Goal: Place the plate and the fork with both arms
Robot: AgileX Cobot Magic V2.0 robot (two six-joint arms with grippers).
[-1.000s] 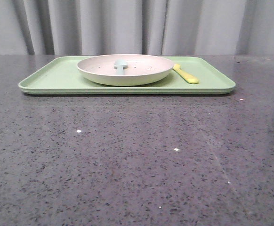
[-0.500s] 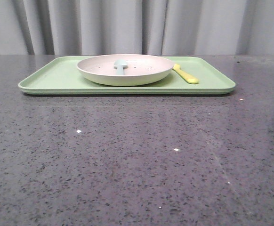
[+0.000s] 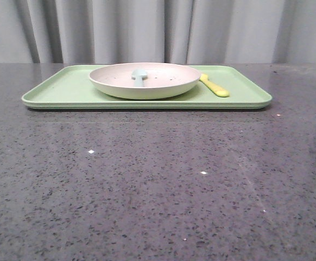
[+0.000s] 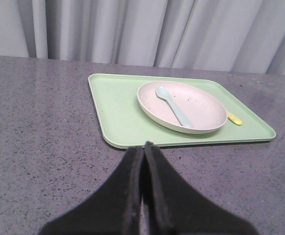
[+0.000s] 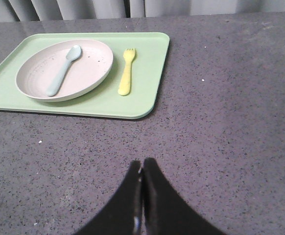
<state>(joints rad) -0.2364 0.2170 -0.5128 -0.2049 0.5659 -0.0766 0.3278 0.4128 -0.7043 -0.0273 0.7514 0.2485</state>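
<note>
On the grey counter (image 3: 158, 185), a green tray (image 3: 60, 89) holds the pale pink plate (image 3: 147, 84), a blue spoon (image 5: 61, 73) inside it. The yellow fork (image 5: 126, 77) lies beside the plate. Left pincer (image 4: 143, 147) and right pincer (image 5: 142, 169) hover short of the tray, fingers pressed together.

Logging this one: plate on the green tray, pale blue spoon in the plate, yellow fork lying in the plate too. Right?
Not quite. The fork lies on the tray beside the plate, not in it; the right wrist view shows this. The spoon does rest in the plate.
</note>
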